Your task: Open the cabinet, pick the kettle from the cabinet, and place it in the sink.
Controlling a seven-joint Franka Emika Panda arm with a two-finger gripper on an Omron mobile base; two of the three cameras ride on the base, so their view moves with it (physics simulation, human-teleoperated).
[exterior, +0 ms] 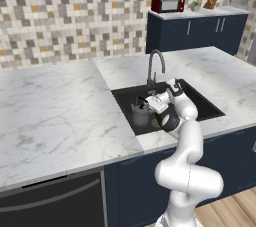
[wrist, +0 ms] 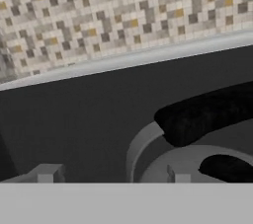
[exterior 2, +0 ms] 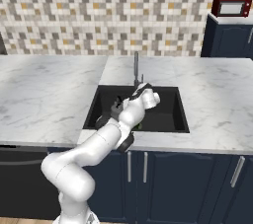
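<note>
Kettle in the sink, gripper just beside it

The grey kettle [exterior: 140, 113] stands upright on the floor of the dark sink [exterior: 200, 102], toward its left side, near the arched silver tap [exterior: 153, 66]; the gripper [exterior: 151, 105] is down in the basin beside the kettle's handle [wrist: 207, 112], fingers [wrist: 47, 172] spread and holding nothing; white marble counter [exterior: 55, 111] surrounds the basin; a red microwave [exterior: 168, 3] sits far back.

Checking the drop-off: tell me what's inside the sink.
The grey kettle sits in the sink, at its left end, with the claw right by it. A bit of green peeks out beside the arm, which covers the basin's middle.
</note>
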